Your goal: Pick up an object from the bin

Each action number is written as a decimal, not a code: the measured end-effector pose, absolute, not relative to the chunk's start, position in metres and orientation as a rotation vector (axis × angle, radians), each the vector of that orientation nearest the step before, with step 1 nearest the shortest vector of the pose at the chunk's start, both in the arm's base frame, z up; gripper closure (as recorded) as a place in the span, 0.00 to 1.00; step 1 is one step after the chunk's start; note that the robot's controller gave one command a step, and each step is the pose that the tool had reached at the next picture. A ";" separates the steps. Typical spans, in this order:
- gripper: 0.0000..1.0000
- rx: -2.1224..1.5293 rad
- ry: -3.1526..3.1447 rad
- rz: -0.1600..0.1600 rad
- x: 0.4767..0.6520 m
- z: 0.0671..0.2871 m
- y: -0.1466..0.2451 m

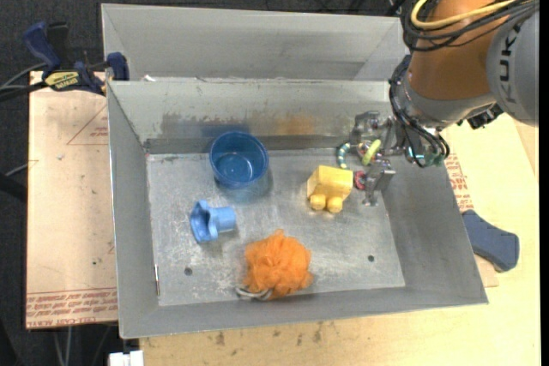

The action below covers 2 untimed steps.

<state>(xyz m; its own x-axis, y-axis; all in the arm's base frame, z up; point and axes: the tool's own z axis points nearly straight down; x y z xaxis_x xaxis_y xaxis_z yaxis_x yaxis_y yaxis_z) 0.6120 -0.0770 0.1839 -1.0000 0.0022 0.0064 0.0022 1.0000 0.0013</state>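
Gripper (371,174) is down in the right side of the bin (257,111), just beside the yellow block (330,187) (at its right edge, and I can't tell if they touch). Apart or together? Can't tell from here. The blue cup (238,159) stands upright to the left. A small blue piece (210,221) lies nearer the front, and the orange puff (276,263) sits by the front wall.

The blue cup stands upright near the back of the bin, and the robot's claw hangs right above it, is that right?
Not quite. The blue cup does stand upright near the back of the bin, but the gripper is not above it. The camera view shows it further right, close beside the yellow toy.
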 end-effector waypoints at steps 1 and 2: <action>0.00 -0.001 -3.144 -0.001 0.614 0.189 -0.077; 0.00 -0.015 -3.150 0.000 0.603 0.139 -0.063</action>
